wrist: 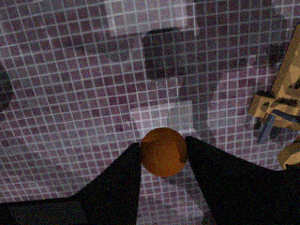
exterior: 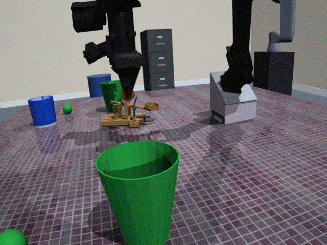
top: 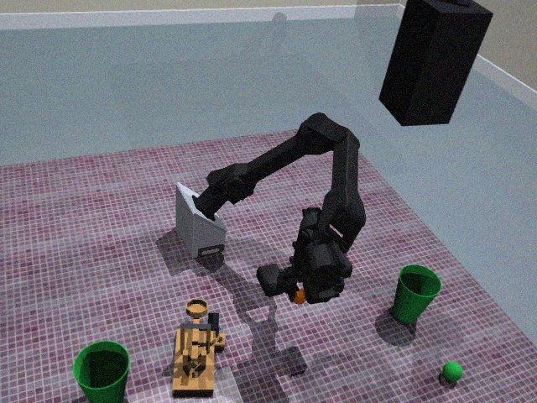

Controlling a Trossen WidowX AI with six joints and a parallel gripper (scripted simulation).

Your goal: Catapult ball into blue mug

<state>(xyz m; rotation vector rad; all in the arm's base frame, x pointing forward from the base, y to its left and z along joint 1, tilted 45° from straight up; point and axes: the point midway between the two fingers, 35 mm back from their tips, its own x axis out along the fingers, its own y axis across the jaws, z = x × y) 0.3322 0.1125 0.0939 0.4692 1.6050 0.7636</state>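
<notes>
My gripper [wrist: 162,144] is shut on the orange ball [top: 299,296] [exterior: 124,96] [wrist: 163,154] and holds it in the air above the mat. The ball sits between both fingertips in the wrist view. The wooden catapult [top: 194,381] [exterior: 113,122] [wrist: 283,86] stands to the left of the gripper in the top view. Its cup [top: 196,307] [exterior: 152,106] [wrist: 292,157] is empty and points toward the arm base's side. The blue mug [exterior: 42,111] stands upright at the left in the exterior view and is out of view in the top view.
Green bins stand on both sides of the catapult, one at the left [top: 102,370] [exterior: 107,96] and one at the right [top: 414,295] [exterior: 137,205]. One green ball [top: 452,371] [exterior: 12,238] lies near the right bin; another green ball [exterior: 67,108] lies near the blue mug. The grey arm base [top: 200,234] [exterior: 240,112] stands behind.
</notes>
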